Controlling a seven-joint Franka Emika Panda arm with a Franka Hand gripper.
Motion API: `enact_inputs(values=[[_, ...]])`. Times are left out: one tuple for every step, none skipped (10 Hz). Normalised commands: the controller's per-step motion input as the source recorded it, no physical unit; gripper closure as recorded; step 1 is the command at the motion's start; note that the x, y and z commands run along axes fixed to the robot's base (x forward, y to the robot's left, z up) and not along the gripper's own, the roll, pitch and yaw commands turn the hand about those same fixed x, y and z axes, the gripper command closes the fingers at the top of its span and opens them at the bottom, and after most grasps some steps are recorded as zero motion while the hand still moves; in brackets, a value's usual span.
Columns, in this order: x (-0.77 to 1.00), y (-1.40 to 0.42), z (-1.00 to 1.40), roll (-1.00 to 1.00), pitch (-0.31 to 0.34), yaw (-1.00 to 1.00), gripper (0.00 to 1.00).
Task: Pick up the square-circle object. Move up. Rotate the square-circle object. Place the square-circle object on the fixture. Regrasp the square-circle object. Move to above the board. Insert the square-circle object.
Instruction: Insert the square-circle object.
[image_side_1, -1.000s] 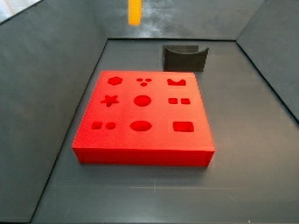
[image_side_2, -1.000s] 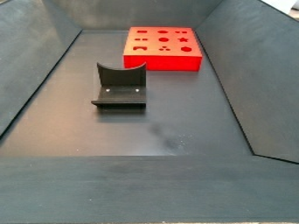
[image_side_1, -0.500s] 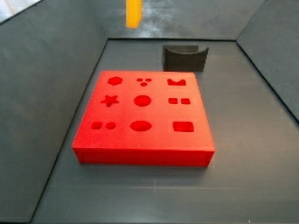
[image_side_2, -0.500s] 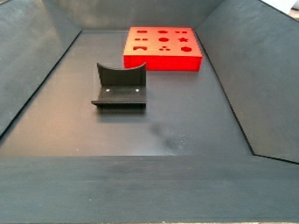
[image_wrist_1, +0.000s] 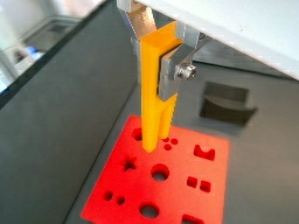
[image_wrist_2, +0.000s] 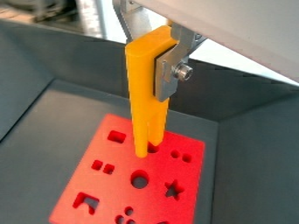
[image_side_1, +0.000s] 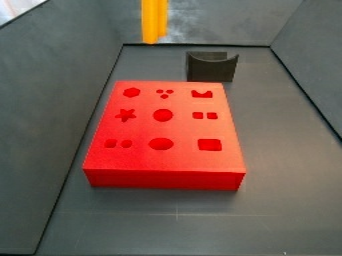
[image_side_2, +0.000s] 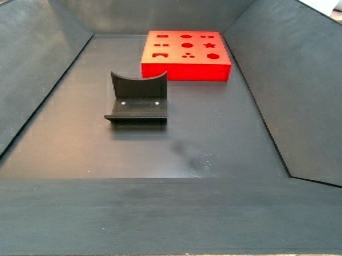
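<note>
End effector (image_wrist_1: 162, 54) first, in a wrist view: its silver finger plates are clamped on the top end of the square-circle object (image_wrist_1: 156, 96), a slim yellow-orange bar hanging upright. The bar's lower end shows against the red board (image_wrist_1: 140, 188), over the part near a round hole and a cluster of small dots, but I cannot tell how high above the face it hangs. The dark fixture (image_wrist_1: 226, 102) stands on the grey floor just past the far edge of the board.

In a wrist view from the opposite side, the end effector (image_wrist_2: 163, 54) again has its fingers (image_wrist_2: 170, 72) closed tight on the upper part of the square-circle object (image_wrist_2: 147, 96), which hangs straight down. Its tip shows over the board (image_wrist_2: 93, 188), in the region between the square cut-outs and the round one. The grey bin walls rise behind.

In a side view, only a short yellow-orange length of the square-circle object (image_side_1: 155, 19) shows at the upper edge of the picture, over the far part of the bin; the end effector itself is out of sight here. The board (image_side_1: 164, 158) lies flat in the middle of the floor, star, circles, squares and dots cut into its top. The fixture (image_side_1: 211, 66) stands near the board's far right corner, apart from it.

In a side view from the opposite end, the fixture (image_side_2: 136, 100) stands on the floor, with the board (image_side_2: 186, 70) beyond it near the far wall.
</note>
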Motion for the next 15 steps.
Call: enact_inputs(values=[[0.0, -0.03, -0.19, -0.08, -0.09, -1.0, 1.0], [0.0, -0.03, -0.2, -0.08, -0.091, -1.0, 1.0], [0.0, -0.03, -0.2, -0.08, -0.089, -1.0, 1.0], [0.0, -0.02, -0.21, -0.05, -0.063, -1.0, 1.0], [0.0, 0.0, -0.19, -0.03, -0.003, -1.0, 1.0], [0.0, -0.02, -0.17, -0.01, 0.0, -1.0, 1.0], [0.0, -0.1, -0.17, 0.0, 0.0, -0.91, 1.0], [-0.13, -0.27, -0.27, 0.0, 0.017, -0.71, 1.0], [-0.23, -0.31, -0.43, 0.0, 0.0, -0.43, 1.0], [-0.25, -0.26, -0.47, 0.0, 0.001, -0.37, 1.0], [-0.27, -0.2, -0.41, 0.0, 0.0, -0.68, 1.0], [-0.23, -0.16, -0.4, 0.0, 0.0, -0.75, 1.0], [-0.26, -0.15, -0.4, 0.0, 0.0, -0.72, 1.0], [-0.27, -0.16, -0.37, 0.0, -0.019, -0.72, 1.0], [-0.28, -0.16, -0.31, 0.0, -0.05, -0.66, 1.0]])
